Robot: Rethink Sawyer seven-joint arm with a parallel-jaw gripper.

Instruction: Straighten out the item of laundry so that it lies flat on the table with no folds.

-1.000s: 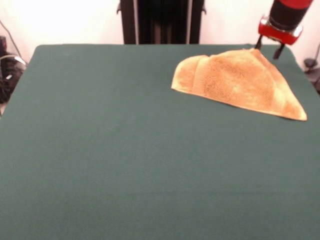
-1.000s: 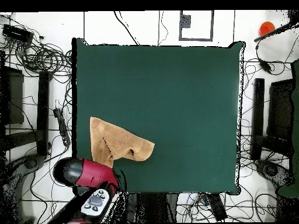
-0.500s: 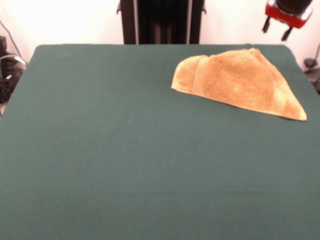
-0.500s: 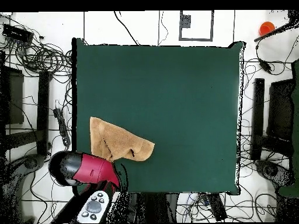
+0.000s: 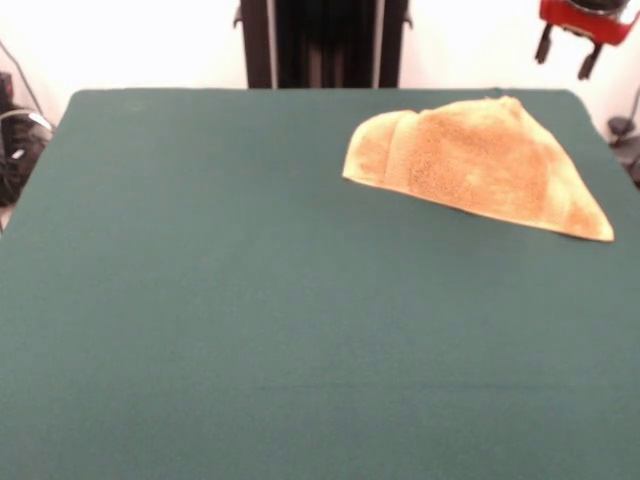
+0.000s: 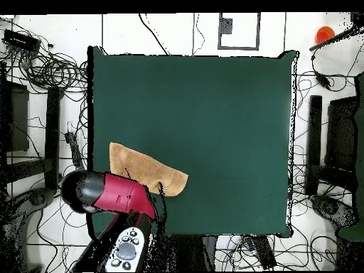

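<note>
Towel lies folded in a rough triangle at table's far-right corner in front view. Gripper hangs above, fingers apart and empty, just beyond towel's far tip; towel's long edge runs left-right toward near-right point.

No readable text anywhere.
Nothing legible in either view: no labels, brands, numbers or signs on the table, towel, arm or floor gear.
</note>
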